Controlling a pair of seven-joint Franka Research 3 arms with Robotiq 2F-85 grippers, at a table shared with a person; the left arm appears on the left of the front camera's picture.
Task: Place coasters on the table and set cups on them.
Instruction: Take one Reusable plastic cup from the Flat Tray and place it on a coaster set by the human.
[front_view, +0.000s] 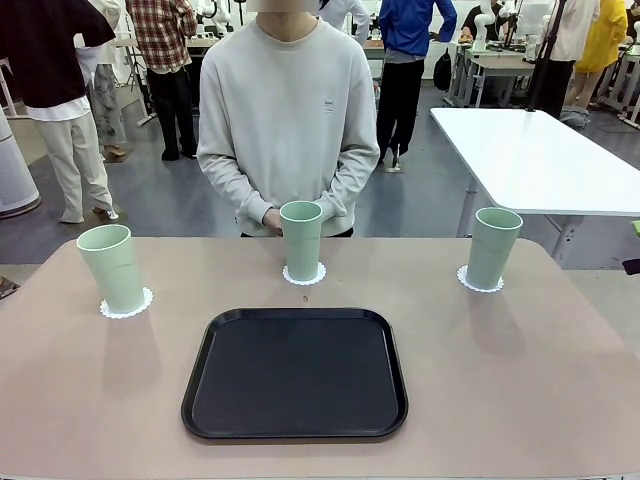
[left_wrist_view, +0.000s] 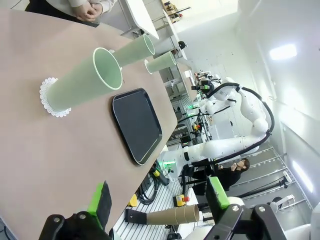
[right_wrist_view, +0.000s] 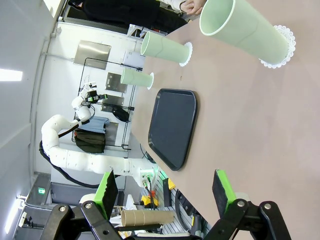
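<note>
From the front I see three mint-green cups standing upright on the desk (front_view: 560, 340), each on its own white coaster. The left cup (front_view: 112, 268) sits on the left coaster (front_view: 127, 305) near the desk's left edge, the middle cup (front_view: 301, 240) on the middle coaster (front_view: 304, 274) at the far edge just in front of the person, and the right cup (front_view: 494, 247) on the right coaster (front_view: 480, 281) toward the far right.

A black tray (front_view: 295, 373) lies flat in the middle of the desk, nearer me than the cups, apart from all three, with nothing on it. The person (front_view: 288, 110) in a grey sweatshirt stands at the far side with hands (front_view: 272, 218) clasped just behind the middle cup, not touching it. A white table (front_view: 540, 160) stands beyond the right corner.

On my left wrist view the left gripper (left_wrist_view: 157, 202) hangs off the desk edge, fingers (left_wrist_view: 100, 197) spread wide apart, holding nothing. On the right wrist view the right gripper (right_wrist_view: 167, 187) does likewise, fingers (right_wrist_view: 221, 186) well apart and empty, the tray lying between it and the farther cups.
</note>
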